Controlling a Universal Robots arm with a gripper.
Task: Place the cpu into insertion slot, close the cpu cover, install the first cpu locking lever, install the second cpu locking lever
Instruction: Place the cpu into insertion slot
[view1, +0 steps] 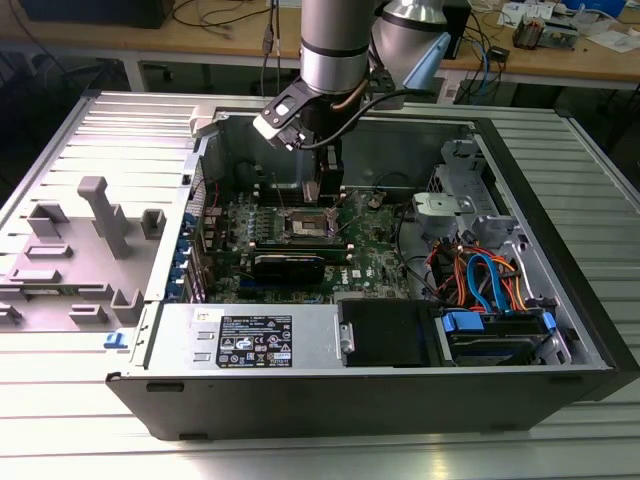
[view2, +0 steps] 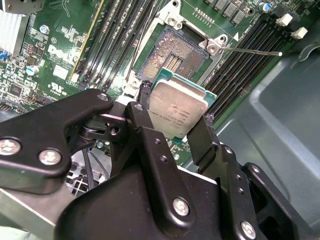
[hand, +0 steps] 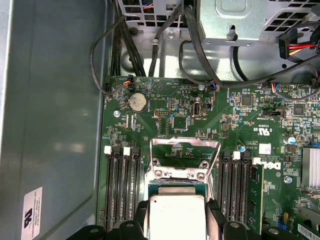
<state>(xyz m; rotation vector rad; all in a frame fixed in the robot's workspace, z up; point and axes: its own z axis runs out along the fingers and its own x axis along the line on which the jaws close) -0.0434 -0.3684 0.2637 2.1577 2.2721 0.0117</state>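
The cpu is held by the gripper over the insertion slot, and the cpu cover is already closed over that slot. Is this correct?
Not quite. The gripper does hold the cpu over the insertion slot, but the cpu cover is not closed: the first wrist view shows it swung open, away from the slot.

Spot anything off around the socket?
Nothing stands out. The chip is gripped by its edges in the gripper, over the empty socket; the cover is flipped open, and no bent or damaged parts show.
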